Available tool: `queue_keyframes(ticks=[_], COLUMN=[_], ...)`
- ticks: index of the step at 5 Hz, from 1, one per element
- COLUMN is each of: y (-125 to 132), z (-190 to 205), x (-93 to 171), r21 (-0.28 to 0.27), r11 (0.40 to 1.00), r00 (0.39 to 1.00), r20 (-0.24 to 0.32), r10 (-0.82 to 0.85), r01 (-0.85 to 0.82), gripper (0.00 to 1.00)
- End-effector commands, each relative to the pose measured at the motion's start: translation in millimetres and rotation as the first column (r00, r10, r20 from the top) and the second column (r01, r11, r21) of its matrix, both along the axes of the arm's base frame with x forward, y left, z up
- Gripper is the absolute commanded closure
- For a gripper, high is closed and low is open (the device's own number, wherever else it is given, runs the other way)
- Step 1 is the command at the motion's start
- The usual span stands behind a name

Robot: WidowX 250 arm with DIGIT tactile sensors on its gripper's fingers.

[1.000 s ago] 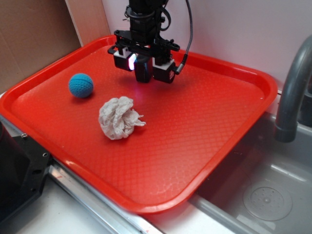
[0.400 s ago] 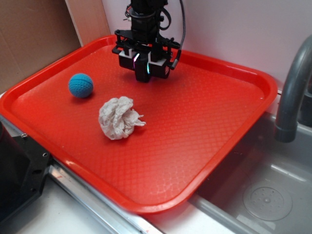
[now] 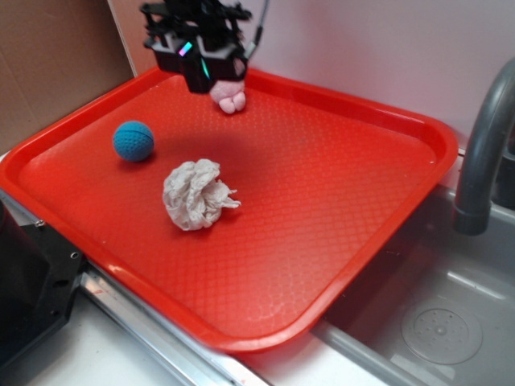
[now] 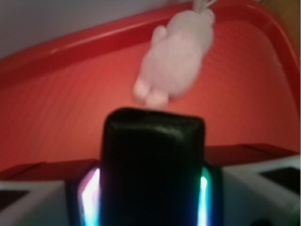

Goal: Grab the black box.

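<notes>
The black box [image 4: 153,160] is a matte black block with rounded edges, clamped between the two lit fingers of my gripper [image 4: 151,188]. In the exterior view my gripper [image 3: 197,68] hangs above the far left part of the red tray [image 3: 362,185], lifted off its surface. There the box is hard to tell apart from the black fingers. The gripper is shut on the box.
A pink plush toy [image 3: 229,98] lies just behind the gripper near the tray's far rim and shows in the wrist view [image 4: 176,61]. A blue ball [image 3: 133,141] and a crumpled white paper [image 3: 195,194] lie on the tray. A grey faucet [image 3: 483,145] and sink [image 3: 434,322] are at right.
The gripper closed on the black box, then rose and moved left toward the tray's far corner with it. The pink toy behind it is now uncovered.
</notes>
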State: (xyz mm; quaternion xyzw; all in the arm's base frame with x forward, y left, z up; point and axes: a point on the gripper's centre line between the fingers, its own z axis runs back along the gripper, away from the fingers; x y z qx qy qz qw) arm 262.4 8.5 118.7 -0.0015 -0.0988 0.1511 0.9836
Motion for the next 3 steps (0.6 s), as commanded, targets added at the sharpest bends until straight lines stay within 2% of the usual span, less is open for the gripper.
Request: queue_keyframes(ticks=[1,2,3], y=[-26.2,-25.4,-20.0], z=[96.0,104.3,95.8], x=[-60.4,-51.8,-43.0], r21=[0.136,0.119,0.119], r11=[0.986,0.988,0.990], r00=[0.995,0.990,0.991], r20=[-0.051,-0.115,-0.118], r10=[-0.088,-0.082,-0.063], r01=[0.094,0.096,0.077], gripper=[1.00,1.00,1.00])
